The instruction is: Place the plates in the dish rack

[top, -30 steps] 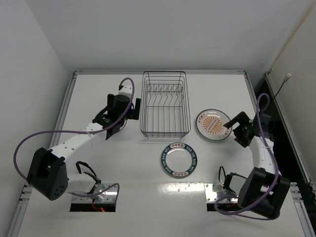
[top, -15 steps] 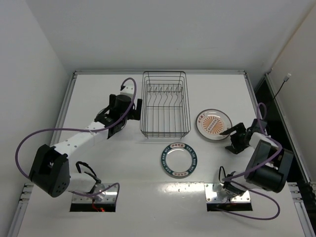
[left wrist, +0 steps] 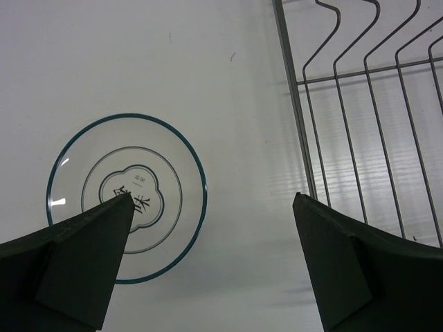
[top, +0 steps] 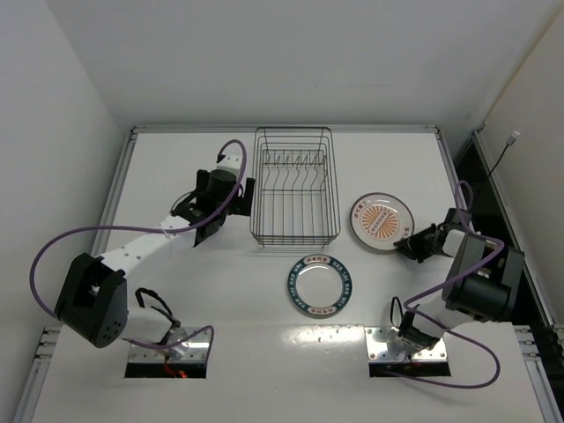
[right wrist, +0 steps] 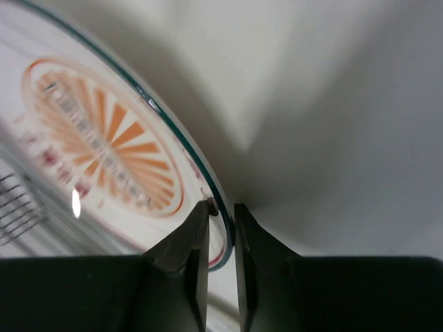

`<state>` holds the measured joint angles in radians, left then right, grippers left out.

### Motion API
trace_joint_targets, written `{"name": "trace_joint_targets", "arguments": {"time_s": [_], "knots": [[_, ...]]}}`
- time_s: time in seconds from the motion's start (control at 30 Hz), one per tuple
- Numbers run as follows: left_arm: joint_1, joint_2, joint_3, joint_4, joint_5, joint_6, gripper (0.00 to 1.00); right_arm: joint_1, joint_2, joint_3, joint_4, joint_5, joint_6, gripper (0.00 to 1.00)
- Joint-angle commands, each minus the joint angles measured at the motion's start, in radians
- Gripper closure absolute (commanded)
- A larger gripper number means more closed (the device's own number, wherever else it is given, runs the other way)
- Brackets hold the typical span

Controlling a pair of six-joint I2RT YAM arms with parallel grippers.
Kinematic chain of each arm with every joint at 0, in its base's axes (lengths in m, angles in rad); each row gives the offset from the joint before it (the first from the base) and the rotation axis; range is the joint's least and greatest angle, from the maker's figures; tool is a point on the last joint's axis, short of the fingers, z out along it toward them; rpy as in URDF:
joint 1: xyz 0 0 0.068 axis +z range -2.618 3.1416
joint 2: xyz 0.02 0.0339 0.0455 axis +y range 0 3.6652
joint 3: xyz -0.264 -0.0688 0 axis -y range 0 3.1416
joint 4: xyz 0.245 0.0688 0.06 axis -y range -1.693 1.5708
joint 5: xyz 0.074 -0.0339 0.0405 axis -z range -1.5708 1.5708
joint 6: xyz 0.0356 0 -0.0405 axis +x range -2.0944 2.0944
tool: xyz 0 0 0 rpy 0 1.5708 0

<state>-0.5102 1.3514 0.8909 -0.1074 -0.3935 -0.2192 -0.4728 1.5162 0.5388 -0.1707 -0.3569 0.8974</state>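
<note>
The white plate with the orange sunburst (top: 379, 220) lies right of the dish rack (top: 293, 238). My right gripper (top: 407, 241) is shut on its right rim; in the right wrist view the two jaws pinch the teal-edged rim of this plate (right wrist: 104, 145), and the gripper (right wrist: 221, 207) sits low at the table. The blue-rimmed plate (top: 322, 285) lies flat in front of the rack, untouched. My left gripper (top: 236, 198) hovers open just left of the rack, nothing between its jaws (left wrist: 213, 200).
In the left wrist view a thin teal-rimmed plate (left wrist: 127, 198) with a dark mark at its centre lies on the table left of the rack's wires (left wrist: 297, 104). White walls enclose the table on three sides.
My right arm dropped toward the table and its gripper went from open to shut on the sunburst plate's right rim. The left arm barely moved.
</note>
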Motion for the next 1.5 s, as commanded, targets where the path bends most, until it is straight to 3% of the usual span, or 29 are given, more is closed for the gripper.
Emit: {"name": "trace_joint_targets", "arguments": {"time_s": [0.0,0.07,0.27,0.37,0.5,0.63,0.8,1.03,1.2,1.47], "knots": [[-0.002,-0.032,-0.006,0.035,-0.028,-0.003,0.01,0.013,0.041,-0.011,0.039,0.078,0.006,0.91],[-0.002,-0.023,-0.006,0.035,-0.028,-0.003,0.01,0.013,0.015,0.007,0.001,0.099,-0.003,1.00],[-0.002,-0.023,0.003,0.035,-0.028,-0.012,0.01,0.036,-0.288,0.150,-0.191,0.248,-0.077,1.00],[-0.002,-0.023,0.003,0.026,-0.028,-0.022,0.01,0.086,-0.375,0.286,-0.298,0.329,-0.101,1.00],[-0.002,-0.034,0.003,0.026,-0.038,-0.032,0.01,0.241,-0.490,0.493,-0.366,0.568,-0.114,1.00],[-0.002,-0.034,-0.021,0.035,-0.047,-0.043,0.01,0.507,-0.389,0.712,-0.406,0.800,-0.123,1.00],[-0.039,-0.024,-0.050,0.046,-0.129,-0.043,0.01,0.751,-0.090,1.051,-0.444,1.033,-0.199,1.00],[-0.062,-0.066,-0.050,0.005,-0.183,-0.097,0.01,0.861,0.148,1.182,-0.426,1.182,-0.279,1.00],[0.061,-0.175,-0.060,-0.075,-0.059,-0.225,0.01,0.905,0.243,1.202,-0.417,1.202,-0.293,1.00],[0.116,-0.257,-0.069,-0.152,-0.013,-0.295,0.01,0.959,0.360,1.259,-0.395,1.240,-0.360,1.00]]}}
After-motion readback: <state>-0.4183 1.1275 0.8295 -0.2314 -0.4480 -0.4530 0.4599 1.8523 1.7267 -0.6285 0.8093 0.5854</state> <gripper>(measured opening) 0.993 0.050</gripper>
